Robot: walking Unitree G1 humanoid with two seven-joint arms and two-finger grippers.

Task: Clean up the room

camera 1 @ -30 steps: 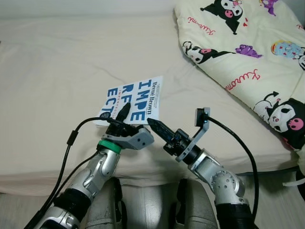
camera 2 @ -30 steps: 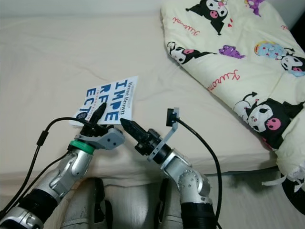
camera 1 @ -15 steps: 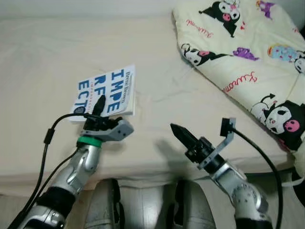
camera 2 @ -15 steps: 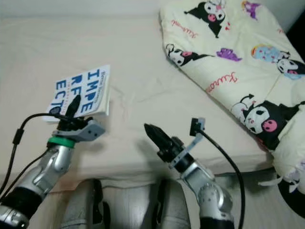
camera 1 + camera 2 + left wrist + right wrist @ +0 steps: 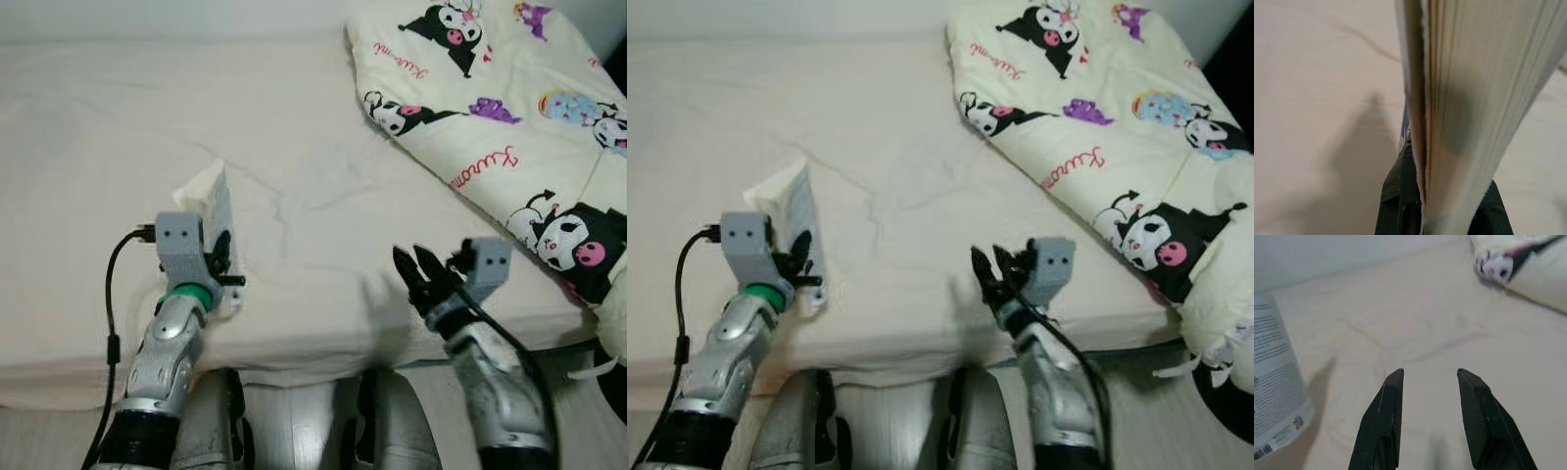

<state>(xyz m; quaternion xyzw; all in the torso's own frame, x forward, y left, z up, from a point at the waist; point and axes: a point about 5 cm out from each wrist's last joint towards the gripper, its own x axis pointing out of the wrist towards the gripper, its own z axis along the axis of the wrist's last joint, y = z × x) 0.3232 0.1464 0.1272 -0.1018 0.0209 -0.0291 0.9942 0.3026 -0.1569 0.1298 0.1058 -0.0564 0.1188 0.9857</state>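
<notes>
Left hand grips the paperback book upright near its bottom edge; it could pivot and slip out. Right hand open, empty

The left arm rises from the lower left with its forearm nearly upright, the green ring at the wrist just below the grey camera block. Its left end effector is raised and clamped on the book, one black finger on either face, as the wrist view shows. The right arm comes up from the lower right, forearm tilted forward (somewhat blurred, so the exact wrist angle is hard to read). The right end effector points forward with its two black fingers spread apart, nothing between them.
</notes>
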